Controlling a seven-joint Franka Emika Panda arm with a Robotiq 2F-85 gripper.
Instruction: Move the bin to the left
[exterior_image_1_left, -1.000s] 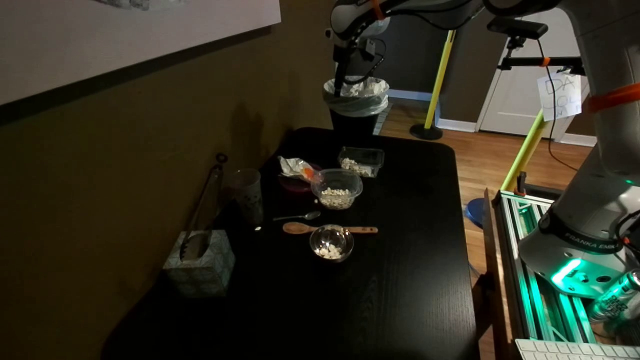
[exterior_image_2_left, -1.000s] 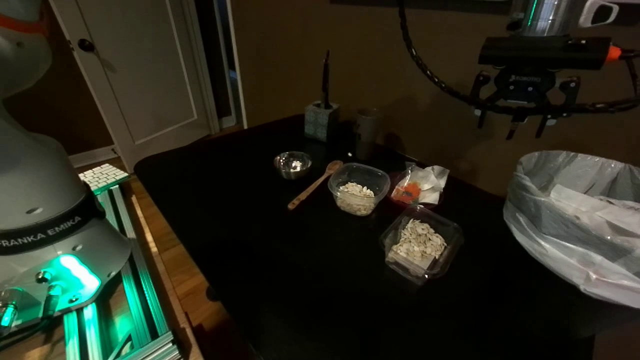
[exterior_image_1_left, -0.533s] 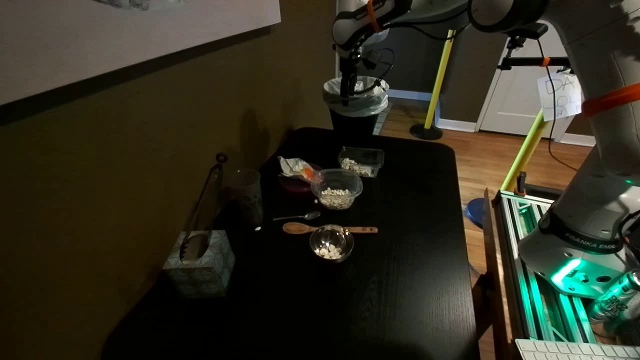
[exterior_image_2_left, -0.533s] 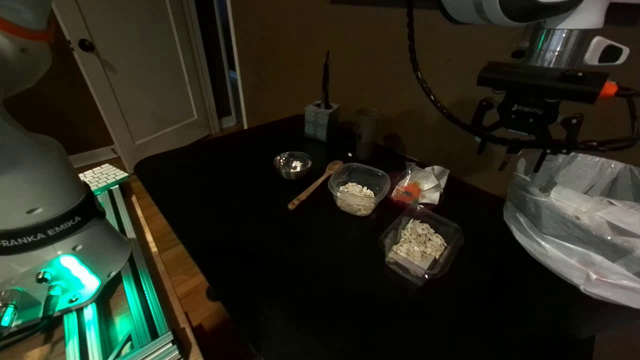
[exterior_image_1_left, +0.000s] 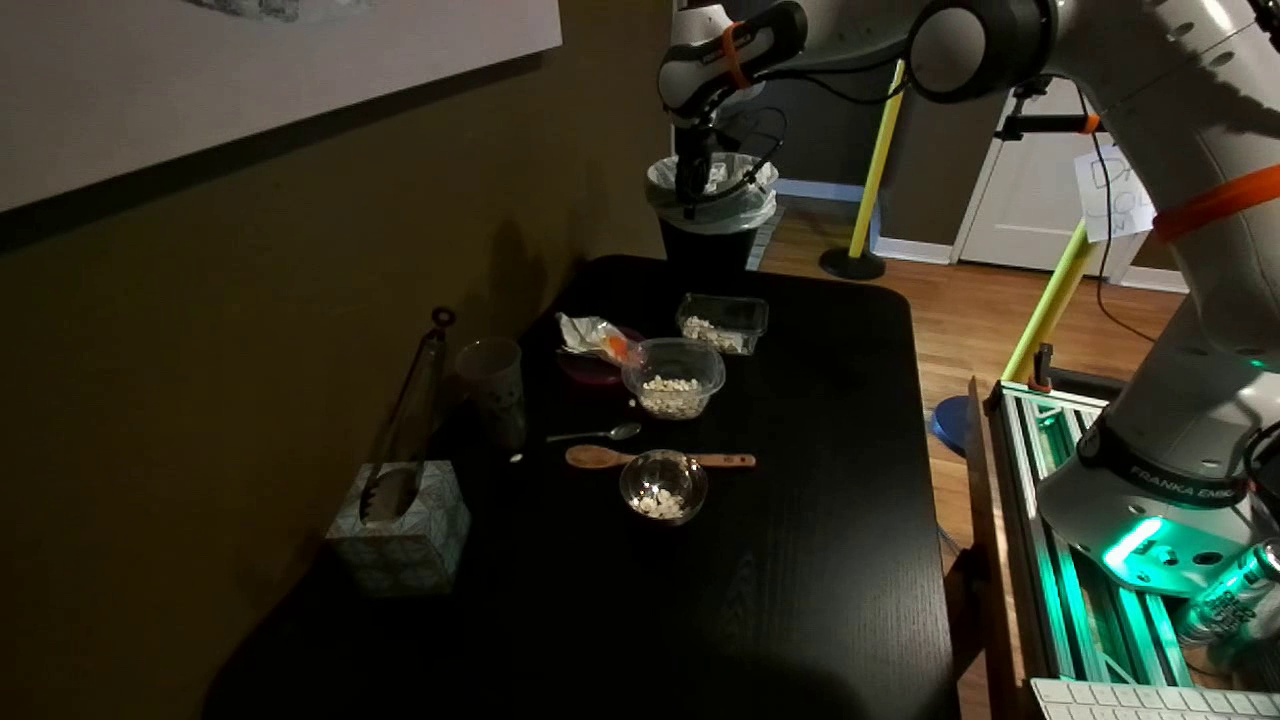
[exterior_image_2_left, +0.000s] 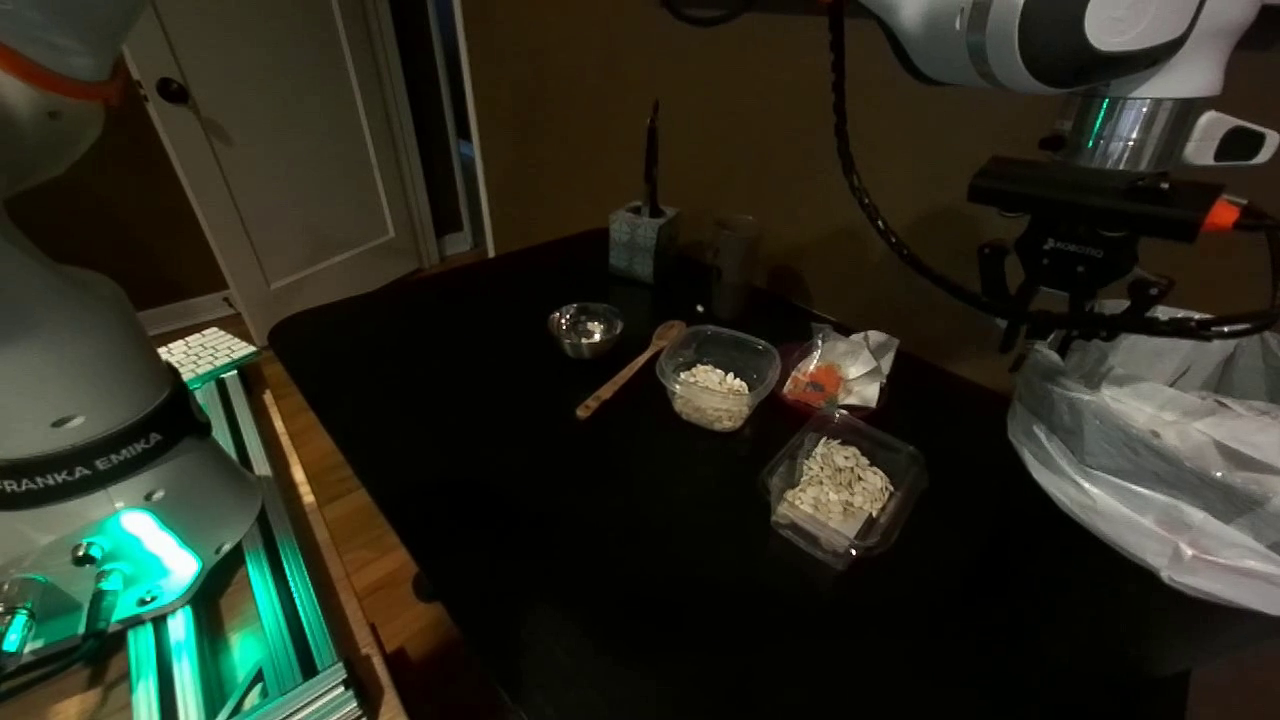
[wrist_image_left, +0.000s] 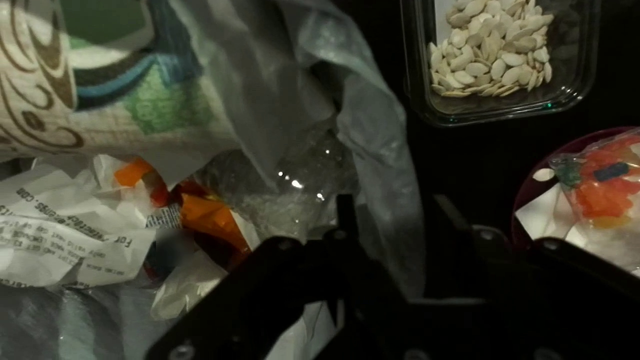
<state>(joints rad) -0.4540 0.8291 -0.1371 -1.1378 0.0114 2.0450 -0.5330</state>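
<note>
The bin (exterior_image_1_left: 708, 248) is a tall black basket at the far end of the table, with a whitish liner (exterior_image_2_left: 1150, 480) folded over its rim. Crumpled papers and wrappers (wrist_image_left: 75, 235) fill it in the wrist view. My gripper (wrist_image_left: 398, 211) points down at the rim, one finger (wrist_image_left: 345, 215) inside the bin and the opposite finger outside. The liner's edge runs between them, with a dark gap on the outer side, so the jaws stand part-way apart. In both exterior views the gripper (exterior_image_2_left: 1040, 350) is at the rim's table-and-wall side; its tips are dark and partly blend in.
Near the bin on the black table (exterior_image_1_left: 820, 480) are a clear seed box (exterior_image_2_left: 845, 490), a clear bowl (exterior_image_2_left: 717, 378) and a plate with wrappers (exterior_image_2_left: 840, 370). A wooden spoon (exterior_image_1_left: 600, 457), metal bowl (exterior_image_1_left: 663, 487), cup (exterior_image_1_left: 495, 390) and tissue box with tongs (exterior_image_1_left: 400, 530) sit farther off. A wall flanks the table.
The arm has come down, bringing the gripper from above the bin to its rim. In the last half second the fingers have drawn closer together. The bin has not visibly moved.
</note>
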